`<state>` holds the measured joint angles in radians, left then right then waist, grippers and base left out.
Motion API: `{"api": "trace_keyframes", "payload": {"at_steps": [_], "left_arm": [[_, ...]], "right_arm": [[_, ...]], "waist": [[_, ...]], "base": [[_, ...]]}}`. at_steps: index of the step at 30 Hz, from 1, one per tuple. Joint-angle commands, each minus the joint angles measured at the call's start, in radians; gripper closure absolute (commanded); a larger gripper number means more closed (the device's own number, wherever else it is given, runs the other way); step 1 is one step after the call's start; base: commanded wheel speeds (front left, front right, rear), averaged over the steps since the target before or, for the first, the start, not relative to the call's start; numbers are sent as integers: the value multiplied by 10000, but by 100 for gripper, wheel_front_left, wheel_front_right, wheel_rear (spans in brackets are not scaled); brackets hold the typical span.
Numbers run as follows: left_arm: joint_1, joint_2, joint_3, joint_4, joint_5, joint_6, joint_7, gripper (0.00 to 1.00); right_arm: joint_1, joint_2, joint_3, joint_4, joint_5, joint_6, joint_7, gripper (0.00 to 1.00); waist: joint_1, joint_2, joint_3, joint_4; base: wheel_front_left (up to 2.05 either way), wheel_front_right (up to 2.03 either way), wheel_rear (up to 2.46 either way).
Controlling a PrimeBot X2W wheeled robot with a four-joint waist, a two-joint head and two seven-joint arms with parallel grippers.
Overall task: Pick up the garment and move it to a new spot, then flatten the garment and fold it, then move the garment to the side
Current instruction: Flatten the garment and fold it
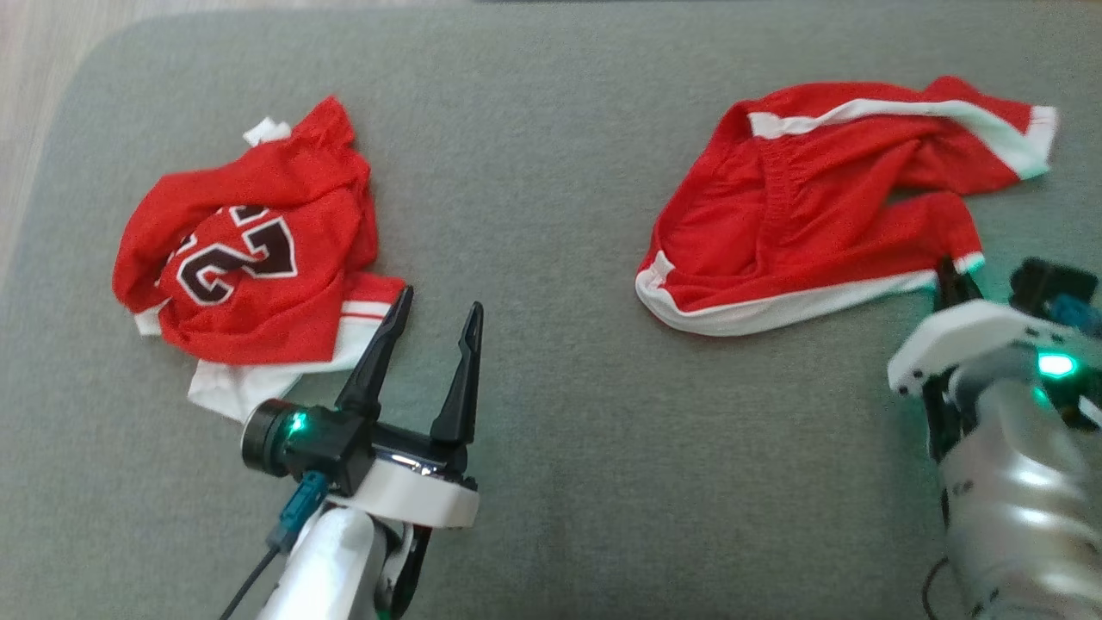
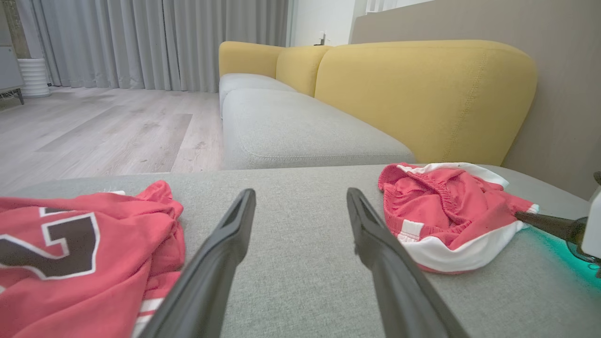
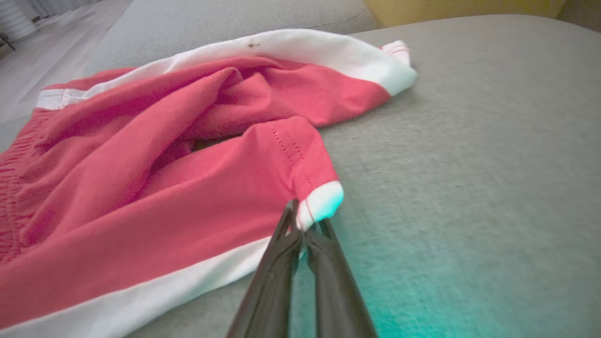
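On the grey cushion (image 1: 560, 172), right tool (image 3: 305, 220) clamps shorts (image 3: 188, 188) at hem corner; left tool (image 1: 435, 310) gapes empty

The red shorts (image 1: 801, 215) at upper right are thin, smooth cloth. The grey cushion (image 1: 551, 387) is matt, coarse-woven fabric.

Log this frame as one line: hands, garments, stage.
stage: grasp | right hand: shut on shorts leg corner | left hand: open, above cushion beside jersey | shorts: crumpled, on cushion, not lifted
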<state>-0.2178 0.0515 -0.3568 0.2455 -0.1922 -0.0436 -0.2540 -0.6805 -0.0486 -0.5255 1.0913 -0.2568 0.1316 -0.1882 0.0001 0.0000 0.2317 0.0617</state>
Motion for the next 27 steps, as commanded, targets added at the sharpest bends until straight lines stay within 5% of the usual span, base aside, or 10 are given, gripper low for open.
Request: {"api": "trace_keyframes", "payload": {"at_steps": [1,18,19,20,24,27], "left_arm": [[-39,-12,379,-290,48,29,-78,0],[625,-12,541,-404,-105,100,-78,0],[643,-12,515,-405,-132,98,-78,0],[649,-12,499,-405,-148,96,-78,0],[694,-12,442,-409,-196,89,-78,0],[712,-12,389,-417,-220,91,-78,0]], "right_arm": [[199,-16,-94,-213,-109,-9,-240,100],[1882,-16,-1626,-1442,-56,-9,-546,100],[2058,-16,-1766,-1549,-97,-9,-507,65],[2107,-16,-1757,-1567,-103,-9,-516,0],[2072,-16,-1061,-1667,13,-9,-654,0],[1784,-16,554,-1949,1035,-9,-724,0]], "waist": [[-1,0,-329,-284],[-1,0,-1406,-1369],[-1,0,-1443,-1352],[-1,0,-1462,-1333],[-1,0,-1523,-1227],[-1,0,-1530,-1112]], "base": [[0,0,0],[0,0,0],[0,0,0],[0,0,0],[0,0,0],[0,0,0]]}}
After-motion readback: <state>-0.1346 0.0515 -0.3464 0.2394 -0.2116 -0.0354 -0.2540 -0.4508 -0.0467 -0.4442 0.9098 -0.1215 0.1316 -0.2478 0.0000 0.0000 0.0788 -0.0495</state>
